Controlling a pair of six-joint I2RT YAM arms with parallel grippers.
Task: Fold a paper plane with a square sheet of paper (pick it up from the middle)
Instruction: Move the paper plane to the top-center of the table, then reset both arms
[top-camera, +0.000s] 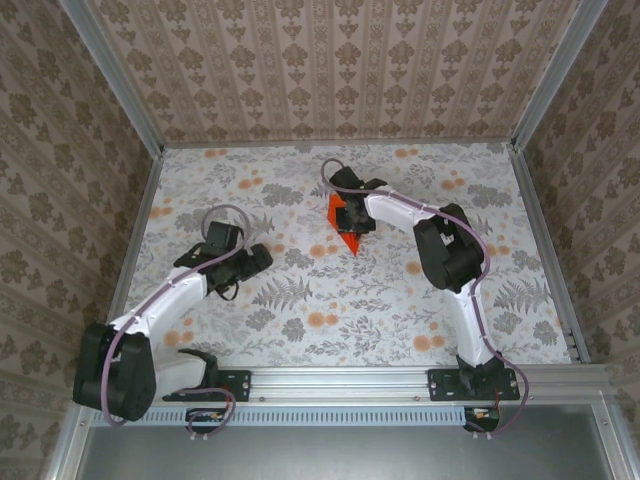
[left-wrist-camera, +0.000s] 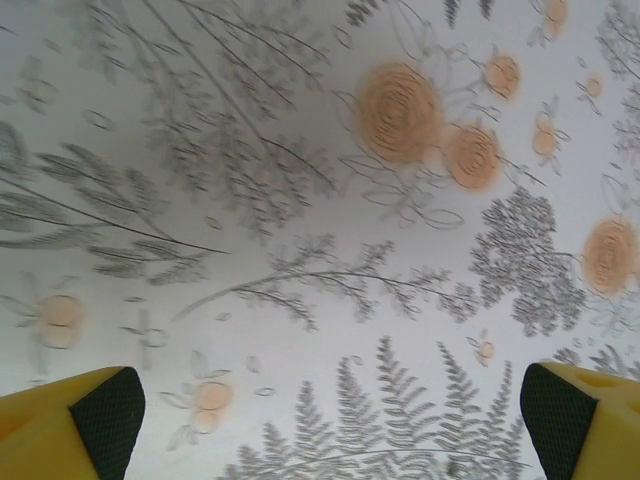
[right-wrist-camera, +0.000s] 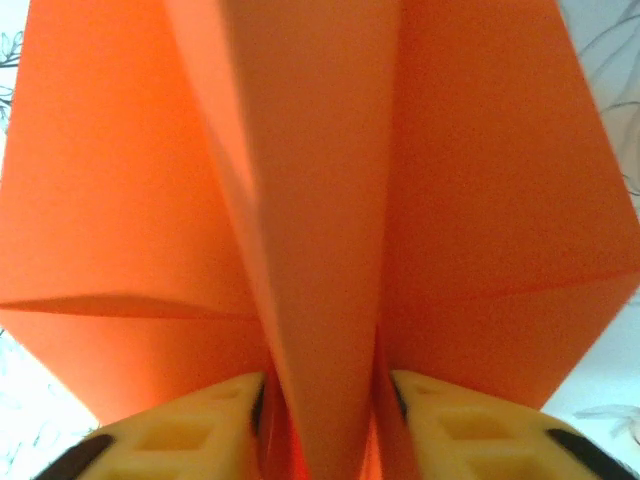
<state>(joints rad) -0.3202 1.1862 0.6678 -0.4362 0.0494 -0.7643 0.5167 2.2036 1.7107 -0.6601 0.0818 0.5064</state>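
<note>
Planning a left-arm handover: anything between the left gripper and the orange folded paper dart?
Nothing visible. Between the open left gripper and the creased bright orange paper plane lies just bare floral-printed table; the right gripper sits at the plane's middle.

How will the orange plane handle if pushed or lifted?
The paper plane looks thin and very light, so a nudge would likely slide it across the table. Its sharp creases probably stiffen it lengthwise, yet the wings may flop. The fold between the right jaws looks springy and could spread.
</note>
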